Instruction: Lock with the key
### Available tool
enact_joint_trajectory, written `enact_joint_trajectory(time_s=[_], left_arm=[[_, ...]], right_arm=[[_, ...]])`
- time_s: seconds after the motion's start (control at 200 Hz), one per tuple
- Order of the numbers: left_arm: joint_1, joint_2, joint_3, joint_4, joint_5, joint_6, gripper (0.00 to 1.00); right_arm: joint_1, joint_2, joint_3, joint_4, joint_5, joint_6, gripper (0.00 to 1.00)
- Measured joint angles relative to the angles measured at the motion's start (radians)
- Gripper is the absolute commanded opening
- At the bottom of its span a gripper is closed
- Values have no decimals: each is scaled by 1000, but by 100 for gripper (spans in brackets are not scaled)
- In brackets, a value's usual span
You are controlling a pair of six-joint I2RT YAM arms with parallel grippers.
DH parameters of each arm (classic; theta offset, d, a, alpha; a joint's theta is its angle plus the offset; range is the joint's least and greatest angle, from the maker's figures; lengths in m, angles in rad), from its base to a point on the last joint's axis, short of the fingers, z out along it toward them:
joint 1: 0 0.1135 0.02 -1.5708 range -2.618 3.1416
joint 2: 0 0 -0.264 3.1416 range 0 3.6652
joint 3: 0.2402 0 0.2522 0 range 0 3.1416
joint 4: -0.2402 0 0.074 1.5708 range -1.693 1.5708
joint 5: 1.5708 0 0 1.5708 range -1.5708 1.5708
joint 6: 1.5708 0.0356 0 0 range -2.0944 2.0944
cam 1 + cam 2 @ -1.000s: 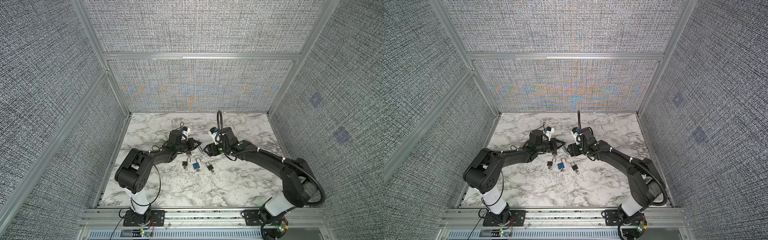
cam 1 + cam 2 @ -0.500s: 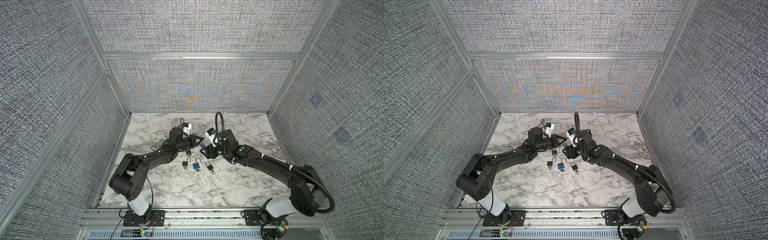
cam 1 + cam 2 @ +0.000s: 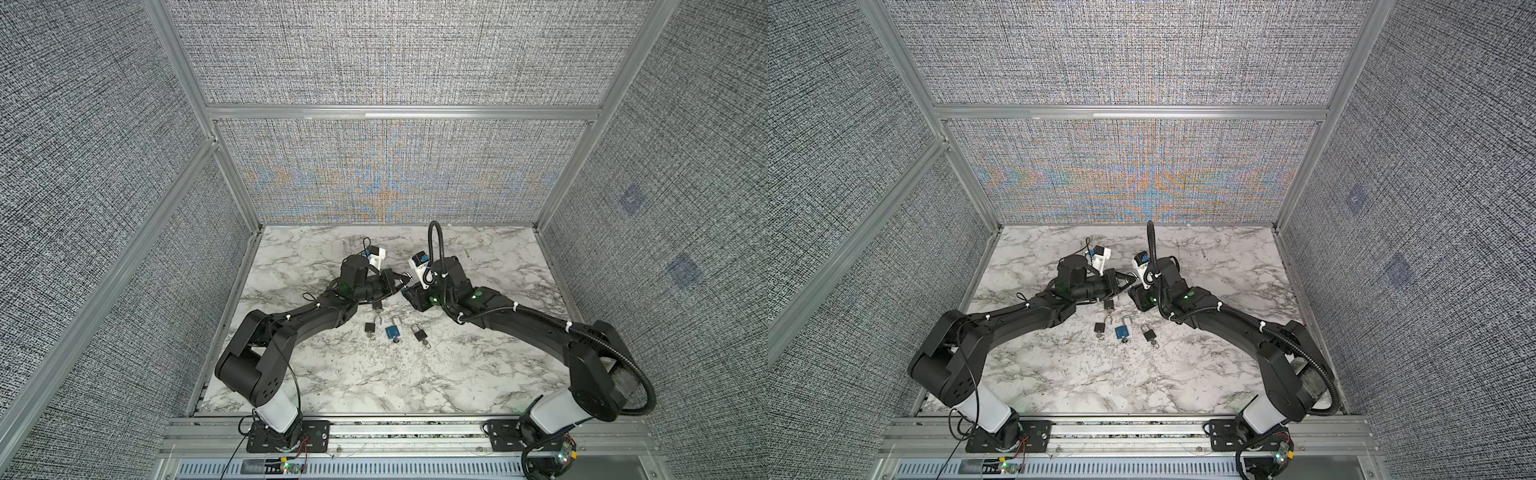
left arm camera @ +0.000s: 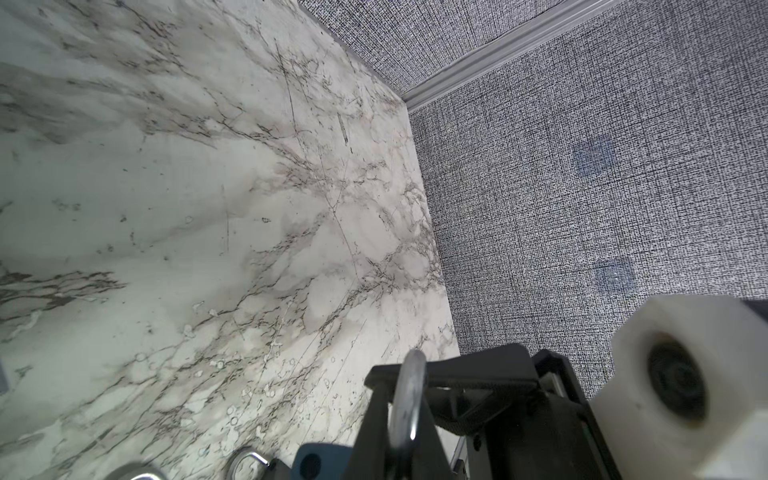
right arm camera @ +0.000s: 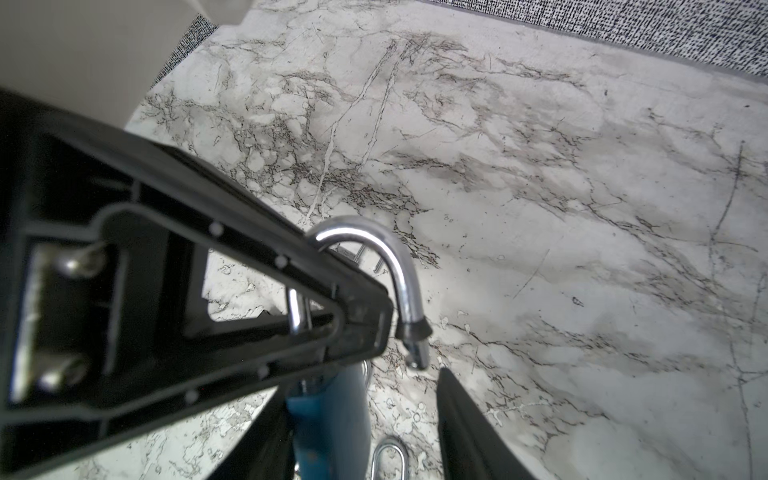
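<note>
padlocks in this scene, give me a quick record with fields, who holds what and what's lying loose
held padlock: blue body, shackle open, between both grippers
left gripper: shut on the shackle
right gripper: open, fingers either side of the blue body, gap on one side
loose black padlocks: three, flat on the table
loose blue padlock: one, between two of the black ones
</note>
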Motion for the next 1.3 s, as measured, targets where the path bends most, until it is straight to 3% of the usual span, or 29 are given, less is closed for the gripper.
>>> enact_joint_trajectory(time_s=[0.665,0.85,1.04,1.301], left_arm=[[-3,-11,-2,1,-9,-8,0],[-3,-17,-2,8,-21,-19,0],[-3,-20,-4,17,-25,-31,0],[-4,-47,-20,37,-17,-41,0]], right_arm=[[2,19,0,10,-7,0,39],[2,18,0,22,-19,0,27],[6,4,-2,24,-57,-11,0],[5,-37,-12,7,-71,-6,0]])
